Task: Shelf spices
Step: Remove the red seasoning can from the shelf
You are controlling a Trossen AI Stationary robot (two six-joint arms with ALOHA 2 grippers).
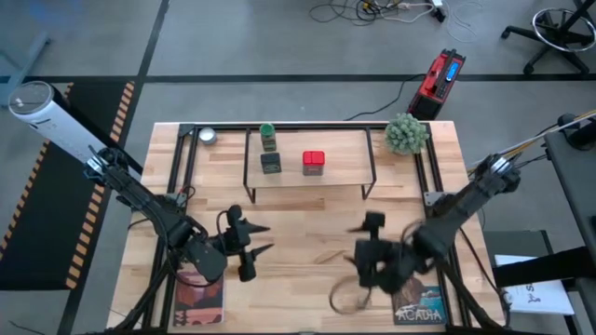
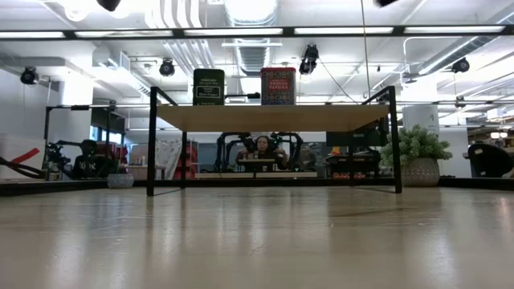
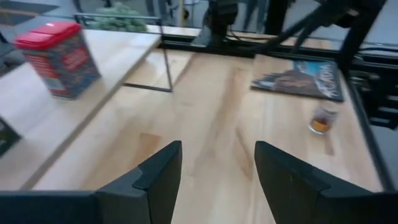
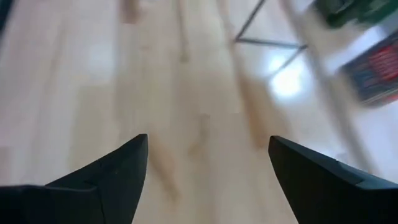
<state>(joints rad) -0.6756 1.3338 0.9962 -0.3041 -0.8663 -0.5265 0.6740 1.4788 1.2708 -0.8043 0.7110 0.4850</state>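
Observation:
The shelf (image 1: 310, 182) stands at the table's far middle on thin black legs. On its wooden board stand the green-capped bottle (image 1: 268, 136), the dark grey square jar (image 1: 271, 163) and the red square tin (image 1: 314, 162). In the low view the grey jar (image 2: 208, 87) and red tin (image 2: 278, 86) stand side by side on the board. The tiny beige jar (image 3: 322, 119) shows clearly only in the left wrist view, standing on the table beside a magazine. My left gripper (image 1: 265, 238) hovers open over the near-left table. My right gripper (image 1: 356, 244) hovers open over the near-right table.
A round silver tin (image 1: 207, 137) sits at the far left, a potted plant (image 1: 407, 133) at the far right. Magazines lie at the near edge, one on the left (image 1: 197, 298) and one on the right (image 1: 419, 303). Bare wood lies between the grippers and the shelf.

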